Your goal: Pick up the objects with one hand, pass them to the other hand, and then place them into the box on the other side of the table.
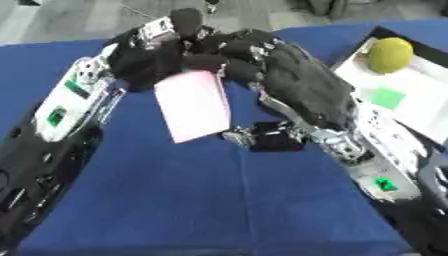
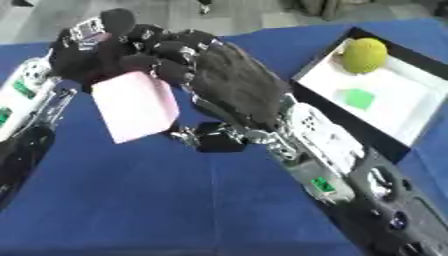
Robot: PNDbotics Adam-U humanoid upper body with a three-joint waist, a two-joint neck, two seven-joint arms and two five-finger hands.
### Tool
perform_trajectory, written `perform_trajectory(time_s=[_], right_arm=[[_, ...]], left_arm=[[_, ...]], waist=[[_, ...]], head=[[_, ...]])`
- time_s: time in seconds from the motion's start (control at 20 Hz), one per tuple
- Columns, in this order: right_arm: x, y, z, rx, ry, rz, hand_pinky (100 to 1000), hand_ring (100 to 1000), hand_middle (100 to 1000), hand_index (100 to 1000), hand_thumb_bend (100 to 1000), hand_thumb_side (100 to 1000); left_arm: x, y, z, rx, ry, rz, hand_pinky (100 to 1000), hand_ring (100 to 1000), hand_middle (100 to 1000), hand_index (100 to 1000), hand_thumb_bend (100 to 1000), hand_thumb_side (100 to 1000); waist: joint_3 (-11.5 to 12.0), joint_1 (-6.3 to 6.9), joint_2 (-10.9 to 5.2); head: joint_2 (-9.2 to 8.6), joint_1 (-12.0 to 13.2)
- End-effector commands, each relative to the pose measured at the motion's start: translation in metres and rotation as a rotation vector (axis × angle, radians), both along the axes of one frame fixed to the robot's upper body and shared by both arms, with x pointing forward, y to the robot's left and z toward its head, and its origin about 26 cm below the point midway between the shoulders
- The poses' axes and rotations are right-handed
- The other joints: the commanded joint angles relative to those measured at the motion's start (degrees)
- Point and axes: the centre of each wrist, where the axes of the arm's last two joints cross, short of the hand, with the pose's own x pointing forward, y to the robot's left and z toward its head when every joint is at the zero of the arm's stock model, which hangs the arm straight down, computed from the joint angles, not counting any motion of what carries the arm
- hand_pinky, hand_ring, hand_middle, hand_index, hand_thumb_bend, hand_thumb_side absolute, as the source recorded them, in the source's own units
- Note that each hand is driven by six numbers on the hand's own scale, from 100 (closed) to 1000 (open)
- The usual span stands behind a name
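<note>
A thick pink block (image 1: 194, 105) hangs above the blue table (image 1: 219, 200), tilted, between both hands. My left hand (image 1: 149, 52) comes in from the upper left with its fingers curled on the block's top left edge. From the right, my right hand (image 1: 297, 80) curls its fingers over the block's top right edge, and its thumb (image 1: 262, 137) sits below by the block's lower right corner. The box (image 2: 398, 100), black-walled with a white floor, stands at the right and holds a yellow-green ball (image 2: 363, 54) and a small green square (image 2: 356, 98).
Both forearms stretch down toward the lower corners, the left one (image 1: 61, 110) white and black, the right one (image 1: 376, 150) alongside the box. The blue cloth reaches the far edge, with grey floor beyond it.
</note>
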Motion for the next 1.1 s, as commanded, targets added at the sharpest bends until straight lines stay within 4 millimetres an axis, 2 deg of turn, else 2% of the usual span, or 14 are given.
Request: perform_trajectory(time_s=[0.05, 0.2, 0.25, 0.35, 0.5, 0.65, 0.75, 0.9, 1.0, 1.1], right_arm=[[-0.007, 0.001, 0.007, -0.016, -0.022, 0.041, 775, 662, 261, 874, 229, 100], [-0.008, 0.001, 0.008, -0.019, -0.025, 0.045, 775, 662, 261, 874, 229, 100], [-0.008, 0.001, 0.009, -0.02, -0.029, 0.045, 776, 660, 263, 873, 264, 100], [-0.008, -0.001, 0.011, -0.018, -0.039, 0.038, 776, 660, 263, 873, 271, 100], [-0.004, -0.009, 0.01, -0.007, -0.04, -0.01, 775, 661, 262, 873, 267, 100], [0.011, -0.028, -0.001, 0.027, -0.012, -0.138, 771, 665, 254, 876, 200, 100], [0.024, -0.044, -0.013, 0.06, 0.021, -0.247, 766, 669, 246, 881, 100, 100], [0.042, -0.069, -0.031, 0.118, 0.077, -0.41, 762, 674, 242, 887, 100, 100], [0.054, -0.086, -0.031, 0.171, 0.074, -0.511, 762, 674, 242, 887, 100, 100], [0.057, -0.094, -0.029, 0.219, 0.051, -0.571, 762, 674, 242, 887, 100, 100]], left_arm=[[0.017, 0.028, 0.017, -0.077, -0.007, 0.143, 660, 621, 658, 792, 225, 902], [0.023, 0.033, 0.017, -0.111, 0.002, 0.217, 660, 621, 658, 792, 225, 902], [0.024, 0.035, 0.016, -0.12, 0.007, 0.24, 672, 653, 690, 797, 222, 888], [0.027, 0.043, 0.014, -0.149, 0.012, 0.299, 674, 659, 695, 797, 223, 881], [0.027, 0.049, 0.014, -0.187, 0.008, 0.357, 675, 661, 697, 798, 220, 864], [0.022, 0.059, 0.016, -0.22, -0.014, 0.405, 676, 658, 692, 795, 194, 842], [0.016, 0.068, 0.018, -0.236, -0.048, 0.428, 678, 658, 689, 794, 166, 815], [0.004, 0.082, 0.018, -0.254, -0.107, 0.459, 680, 658, 688, 793, 136, 784], [-0.001, 0.084, 0.019, -0.263, -0.137, 0.459, 680, 658, 688, 793, 136, 784], [-0.003, 0.082, 0.019, -0.264, -0.146, 0.455, 680, 658, 688, 793, 136, 784]], waist=[[-0.2, -0.08, -0.74], [-0.4, -0.04, -0.73], [-0.4, -0.1, -0.76], [-0.4, -0.19, -0.79], [-0.5, -0.21, -0.74], [-0.9, -0.08, -0.62], [-1.3, 0.07, -0.59], [-1.7, 0.24, -0.63], [-1.4, 0.18, -0.58], [-1.0, 0.11, -0.52]], head=[[-0.1, -0.4], [-0.1, -0.3], [-0.1, -0.3], [-0.1, -0.2], [-0.1, 0.1], [-0.1, 0.6], [-0.1, 1.1], [-0.1, 1.5], [-0.1, 1.2], [-0.1, 0.8]])
